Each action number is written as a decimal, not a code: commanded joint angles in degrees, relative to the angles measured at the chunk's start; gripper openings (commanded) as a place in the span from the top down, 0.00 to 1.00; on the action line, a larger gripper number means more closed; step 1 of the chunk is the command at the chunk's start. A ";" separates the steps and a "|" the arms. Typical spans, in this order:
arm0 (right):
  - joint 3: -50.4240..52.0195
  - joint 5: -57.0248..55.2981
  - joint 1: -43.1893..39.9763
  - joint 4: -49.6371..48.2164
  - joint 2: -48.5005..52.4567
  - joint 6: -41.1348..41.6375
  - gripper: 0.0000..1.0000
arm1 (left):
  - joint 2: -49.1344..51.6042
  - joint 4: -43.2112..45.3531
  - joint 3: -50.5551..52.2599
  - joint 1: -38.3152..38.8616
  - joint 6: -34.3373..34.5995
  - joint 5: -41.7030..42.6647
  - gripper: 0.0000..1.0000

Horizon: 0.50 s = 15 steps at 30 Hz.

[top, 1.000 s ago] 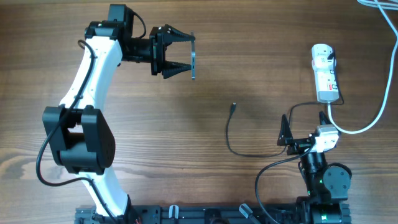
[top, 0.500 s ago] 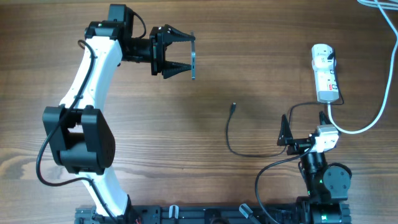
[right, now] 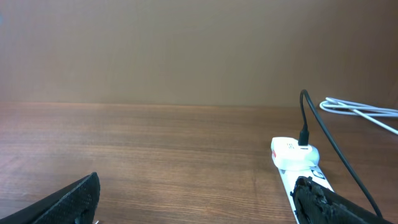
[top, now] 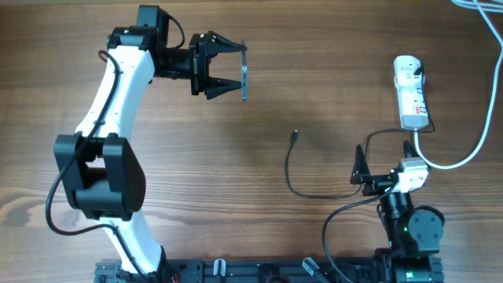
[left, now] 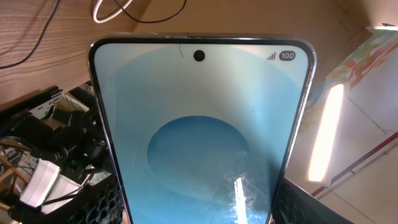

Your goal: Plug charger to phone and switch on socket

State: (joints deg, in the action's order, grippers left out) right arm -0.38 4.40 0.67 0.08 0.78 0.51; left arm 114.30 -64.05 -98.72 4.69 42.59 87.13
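My left gripper (top: pixel 228 72) is part closed on the phone (top: pixel 244 72) and holds it edge-on above the far left of the table. In the left wrist view the phone's teal-blue screen (left: pixel 199 124) fills the frame between the fingers of the left gripper (left: pixel 199 214). The charger's thin black cable (top: pixel 292 182) curls on the table, its connector tip (top: pixel 295 134) lying free at mid-table. The white socket strip (top: pixel 412 94) lies at the far right and also shows in the right wrist view (right: pixel 297 155). My right gripper (top: pixel 383 156) (right: pixel 196 199) is open and empty just short of the strip.
A thick white lead (top: pixel 471 153) loops from the strip's near end toward the far right corner. A white adapter (right: pixel 292 149) with a black cable sits plugged in the strip's far end. Black robot wires (top: pixel 338 220) run by the right arm's base.
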 commanded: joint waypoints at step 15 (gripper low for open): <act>0.09 -0.96 0.24 -0.13 -0.35 -0.50 0.00 | -2.03 3.67 0.04 -0.46 -0.33 2.62 0.27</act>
State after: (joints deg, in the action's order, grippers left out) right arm -0.38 4.40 0.67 0.08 0.78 0.49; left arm 114.30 -61.14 -98.72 4.69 42.54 87.13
